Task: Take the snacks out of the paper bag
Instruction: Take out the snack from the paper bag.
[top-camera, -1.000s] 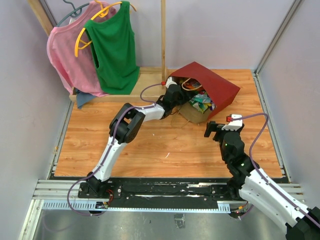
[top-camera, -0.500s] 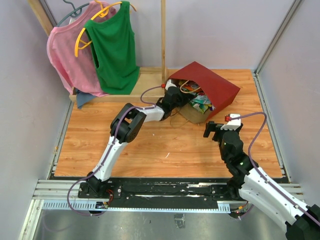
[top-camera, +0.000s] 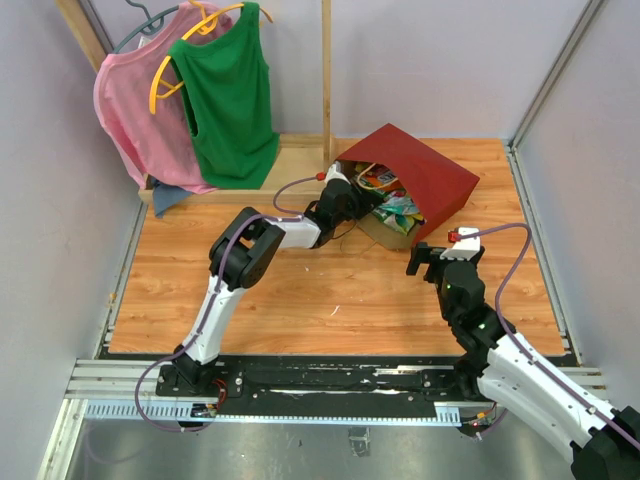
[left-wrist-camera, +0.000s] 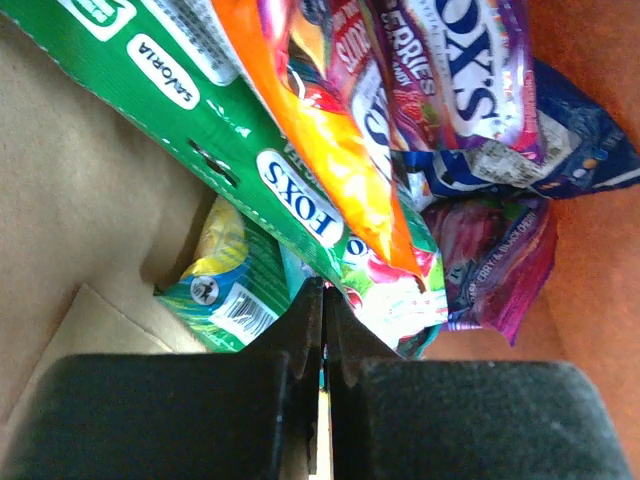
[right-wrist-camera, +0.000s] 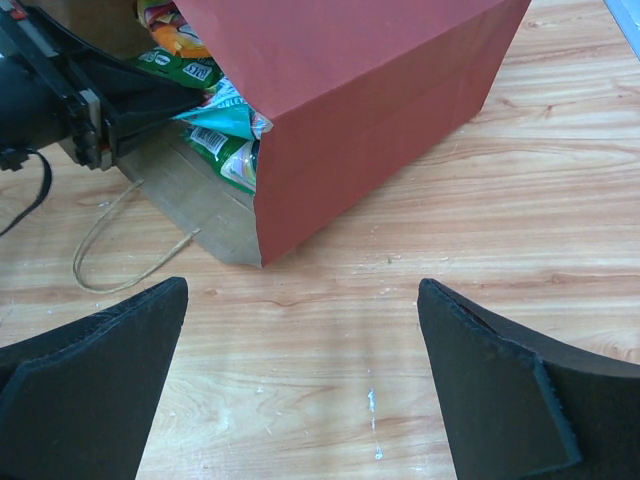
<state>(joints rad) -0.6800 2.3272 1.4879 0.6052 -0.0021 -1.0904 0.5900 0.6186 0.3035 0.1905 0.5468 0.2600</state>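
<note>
The snacks (left-wrist-camera: 330, 150) are all inside the paper bag (top-camera: 428, 180), which is lying on its side toward the far right of the wooden worktop (top-camera: 300, 290), mouth facing left. From my left wrist view it's a pile: a long green packet (left-wrist-camera: 240, 160) running diagonally, an orange one (left-wrist-camera: 320, 120) on top of it, a purple one (left-wrist-camera: 480, 60) beside that, a blue bag (left-wrist-camera: 585, 150) behind, and another purple pack (left-wrist-camera: 490, 260) lower down.

My left gripper (left-wrist-camera: 322, 295) is in the bag's mouth with its fingers pressed together, tips right at the lower edge of the green packet. There's a thin sliver of something between them, but I honestly can't tell if it's the packet.

My right gripper (right-wrist-camera: 302, 290) is spread wide with nothing in it, hovering over the boards just in front of the bag's near corner. One twisted handle loop (right-wrist-camera: 120, 245) lies flat on the wood by the bag's mouth.

At the far left corner, a green top (top-camera: 232, 100) and a pink top (top-camera: 135, 110) hang on hangers.
</note>
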